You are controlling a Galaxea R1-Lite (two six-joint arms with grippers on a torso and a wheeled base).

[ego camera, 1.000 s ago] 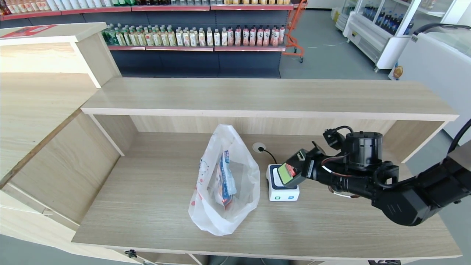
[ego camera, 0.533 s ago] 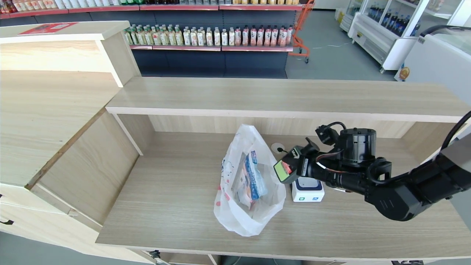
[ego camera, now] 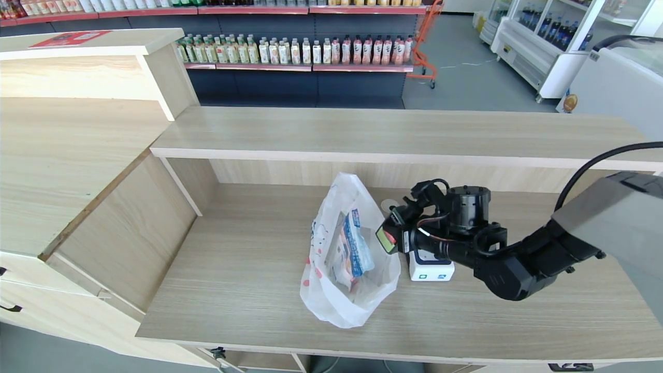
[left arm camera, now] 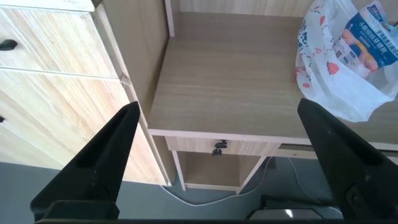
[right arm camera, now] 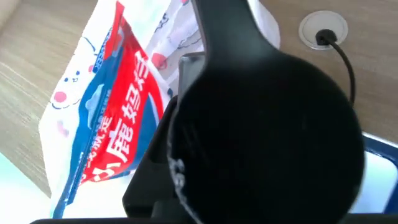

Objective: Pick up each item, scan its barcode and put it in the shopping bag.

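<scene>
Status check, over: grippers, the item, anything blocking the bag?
Right gripper shut on small packet, beside shopping bag, over scanner. Left gripper open, off front edge of counter. Blue packet already bagged; nothing in the way.

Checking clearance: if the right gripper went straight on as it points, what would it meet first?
Probably the shopping bag: the right gripper, holding a small packet, points at its side; depth is unclear.
</scene>
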